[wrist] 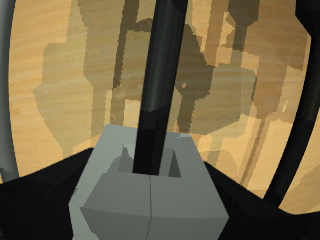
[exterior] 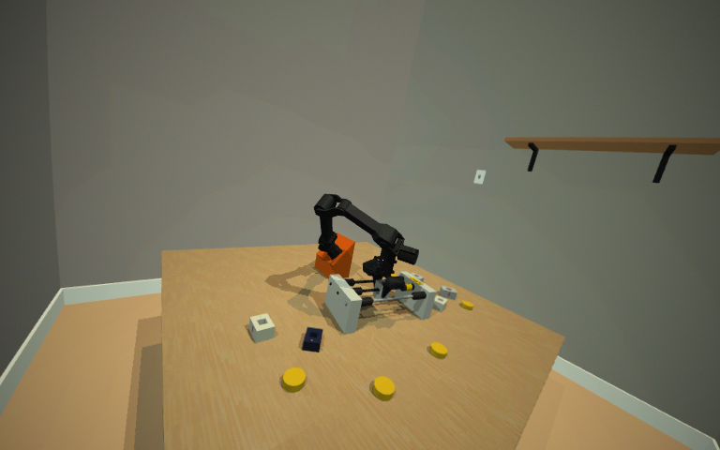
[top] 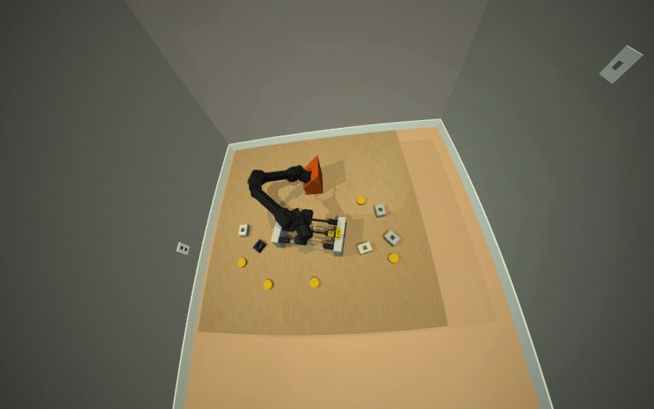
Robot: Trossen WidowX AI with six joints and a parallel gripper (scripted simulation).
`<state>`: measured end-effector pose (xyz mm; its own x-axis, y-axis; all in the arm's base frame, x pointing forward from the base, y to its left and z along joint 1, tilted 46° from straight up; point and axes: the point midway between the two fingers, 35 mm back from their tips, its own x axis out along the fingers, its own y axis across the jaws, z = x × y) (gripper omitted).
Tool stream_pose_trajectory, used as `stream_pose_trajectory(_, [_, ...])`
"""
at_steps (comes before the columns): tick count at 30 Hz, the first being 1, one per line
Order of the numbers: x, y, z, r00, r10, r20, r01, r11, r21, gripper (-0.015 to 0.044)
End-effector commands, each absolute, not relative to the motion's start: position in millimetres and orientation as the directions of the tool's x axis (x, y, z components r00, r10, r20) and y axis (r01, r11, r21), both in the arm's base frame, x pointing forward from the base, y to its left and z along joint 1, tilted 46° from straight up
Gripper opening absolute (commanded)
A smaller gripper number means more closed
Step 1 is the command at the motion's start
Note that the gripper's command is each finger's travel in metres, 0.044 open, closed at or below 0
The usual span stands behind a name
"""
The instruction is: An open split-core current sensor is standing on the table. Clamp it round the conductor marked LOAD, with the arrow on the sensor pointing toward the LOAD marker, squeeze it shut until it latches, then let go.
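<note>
The grey split-core sensor (wrist: 150, 200) (exterior: 377, 288) sits round the middle conductor (wrist: 161, 75) of the three-conductor rack. Its halves meet along a thin seam in the wrist view, and the conductor passes through its window. My gripper (wrist: 146, 163) is shut on the sensor, one black finger at each side. Whether the latch has caught cannot be told. The arrow is not visible. A yellow tag (top: 329, 233) (exterior: 409, 287) is on the middle conductor, beside a yellow label (top: 338, 233) on the rack's right end block (top: 340, 245); their lettering is too small to read surely.
Other conductors run on both sides of the gripper. An orange wedge (top: 314, 181) (exterior: 342, 260) stands behind the rack. A white block (top: 243, 230) (exterior: 262, 327) and a dark blue block (top: 259, 245) (exterior: 312, 339) lie left, with several pale blocks right and several yellow discs around.
</note>
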<state>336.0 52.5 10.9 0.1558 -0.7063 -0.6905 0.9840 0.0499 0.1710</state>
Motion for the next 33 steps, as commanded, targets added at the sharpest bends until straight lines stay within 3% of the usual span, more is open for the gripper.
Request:
stream_pose_trajectory(1, [336.2,52.7,11.0,0.157,-0.706,-0.69,0.984,0.05,0.172,0.0113])
stream_pose_trajectory(9, [336.2,52.7,11.0,0.157,-0.706,-0.69,0.984,0.05,0.172,0.0059])
stream_pose_trajectory(12, [335.9,53.6,11.8,0.158,-0.706,-0.691,0.984,0.051,0.173,0.0])
stream_pose_trajectory(33, [337.1,52.7,11.9,0.155,-0.707,-0.69,0.984,0.05,0.17,0.0])
